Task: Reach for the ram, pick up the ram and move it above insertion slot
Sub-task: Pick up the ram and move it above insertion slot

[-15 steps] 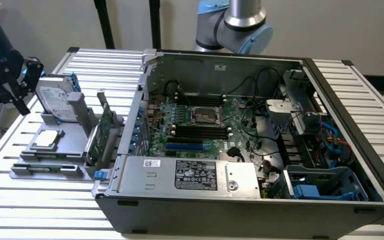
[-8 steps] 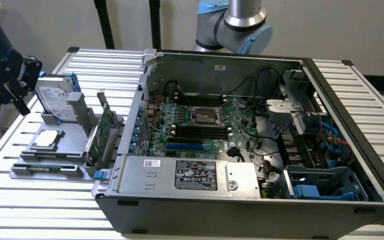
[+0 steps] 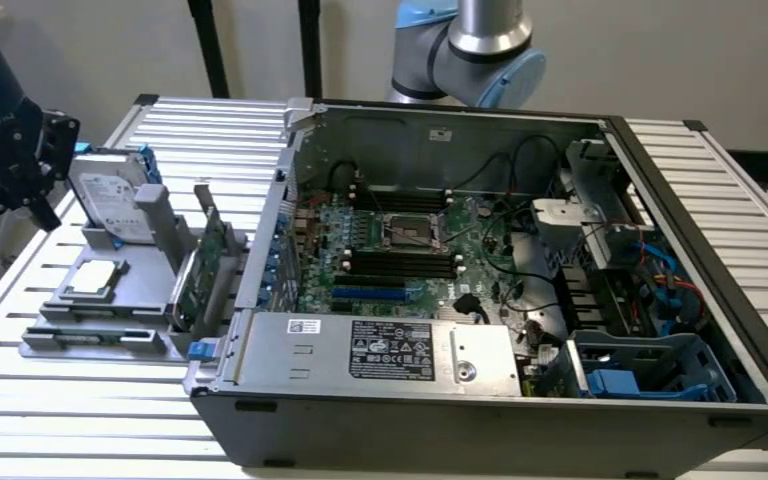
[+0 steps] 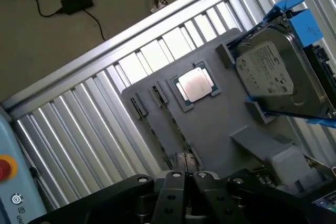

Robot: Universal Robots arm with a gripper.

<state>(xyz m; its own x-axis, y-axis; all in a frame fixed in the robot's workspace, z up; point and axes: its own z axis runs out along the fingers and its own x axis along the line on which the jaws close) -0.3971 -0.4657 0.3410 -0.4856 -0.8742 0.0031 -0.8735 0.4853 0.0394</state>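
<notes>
Little we can read here. The pale blue pendant casing (image 4: 9, 192) beside the round red button (image 4: 3, 167) shows a circular logo and what looks like the letters "UN", with the rest cut off. The silver boxy hard drive (image 4: 273, 77) has a white printed label, illegible to us. The black sticker (image 3: 391, 352) on the grey metal power supply box (image 3: 277, 350) carries white print and marks, unreadable too.

Arm: one silver-and-blue joint (image 3: 475, 48) stands at the far edge of the exterior view, upright.

Wrist: black wrist assembly (image 3: 0, 115) sits high at the exterior view's left, with a blue light lit on its housing.

Gripper (image 4: 187, 176): pointing downward. The black fingers (image 4: 173, 192) are drawn together and the jaws are closed, tips meeting.
</notes>
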